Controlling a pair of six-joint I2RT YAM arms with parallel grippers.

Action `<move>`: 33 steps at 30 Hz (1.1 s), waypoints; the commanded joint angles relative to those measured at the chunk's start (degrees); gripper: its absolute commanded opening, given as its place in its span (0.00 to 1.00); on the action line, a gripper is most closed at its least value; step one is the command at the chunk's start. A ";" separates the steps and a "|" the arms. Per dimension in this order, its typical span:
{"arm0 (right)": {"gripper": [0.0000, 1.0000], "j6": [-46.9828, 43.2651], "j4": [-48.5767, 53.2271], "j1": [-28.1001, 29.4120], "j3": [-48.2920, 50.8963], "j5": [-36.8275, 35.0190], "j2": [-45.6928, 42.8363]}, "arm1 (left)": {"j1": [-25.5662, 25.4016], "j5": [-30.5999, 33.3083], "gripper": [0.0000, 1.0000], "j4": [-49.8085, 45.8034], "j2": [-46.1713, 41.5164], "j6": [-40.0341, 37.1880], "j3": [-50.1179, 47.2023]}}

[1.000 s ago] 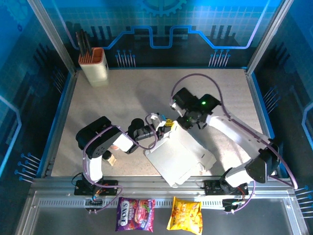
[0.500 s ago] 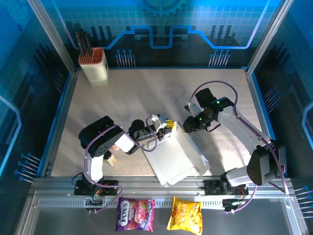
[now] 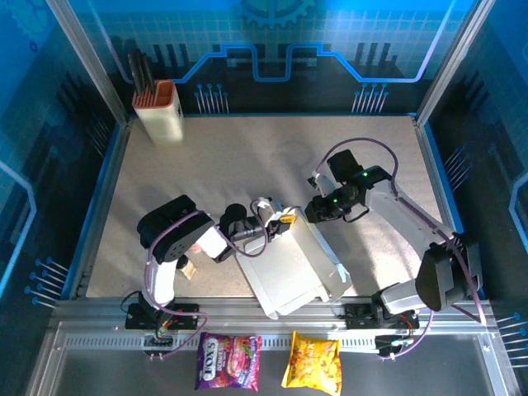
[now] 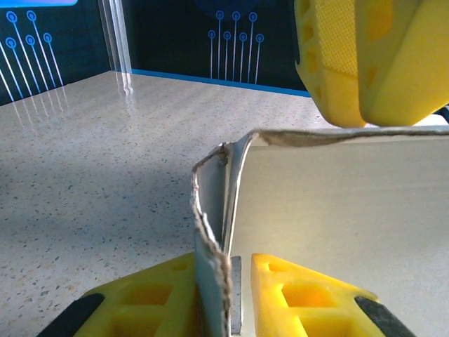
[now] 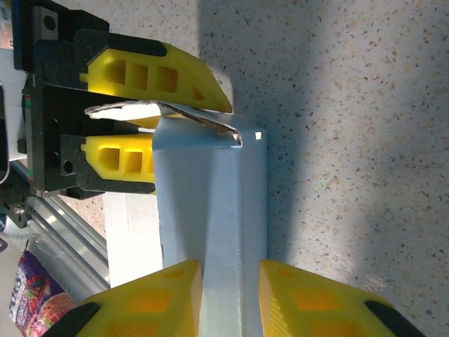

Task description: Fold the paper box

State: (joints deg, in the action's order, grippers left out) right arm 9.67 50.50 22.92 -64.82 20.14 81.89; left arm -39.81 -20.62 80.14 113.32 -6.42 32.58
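Note:
The paper box (image 3: pixel 293 268) is a white-grey cardboard tray, partly folded, lying askew near the table's front. My left gripper (image 3: pixel 279 224) is at its far right corner. In the left wrist view its jaws (image 4: pixel 224 261) stand slightly open around a raised wall of the paper box (image 4: pixel 337 210); the frayed edge leans on the left finger, with a gap to the right one. My right gripper (image 3: pixel 312 213) comes in from the right side. Seen from the right wrist, it (image 5: pixel 231 265) is part open around the adjoining right wall of the paper box (image 5: pixel 210 210), just short of the left gripper's fingers (image 5: pixel 154 70).
A cream holder with an orange top (image 3: pixel 158 110) stands at the back left corner. A purple snack bag (image 3: pixel 228 360) and a yellow one (image 3: pixel 313 361) lie on the front rail below the arm bases. Speckled tabletop lies open behind and to the right of the box.
The right gripper swung right off the box, then settled on its right wall and narrowed. The left jaws eased apart. The box slid slightly toward the front left.

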 commanded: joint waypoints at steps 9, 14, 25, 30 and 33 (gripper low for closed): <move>0.26 1.75 -0.67 4.04 -0.59 -3.41 2.65 | -0.63 -0.69 0.21 0.22 0.13 -0.45 0.36; 0.26 1.85 -0.31 4.77 -1.18 -3.93 2.86 | -0.70 0.35 0.12 0.28 0.06 -0.01 0.64; 0.34 2.98 2.16 1.13 -5.70 -4.92 -3.40 | -1.59 -1.79 0.00 0.27 -0.40 0.08 2.21; 0.39 2.13 1.90 -2.76 -3.63 -1.37 -4.80 | -1.65 -1.96 0.00 0.26 -1.87 -1.02 4.04; 0.41 2.02 1.08 -3.80 -1.37 0.34 -4.76 | -1.25 -2.69 0.00 0.22 -0.96 -1.33 6.01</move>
State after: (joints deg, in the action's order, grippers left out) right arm 12.01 50.87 20.14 -68.23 17.37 77.45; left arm -41.15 -21.06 79.70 113.30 -6.44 36.03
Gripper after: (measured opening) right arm 0.403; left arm 0.076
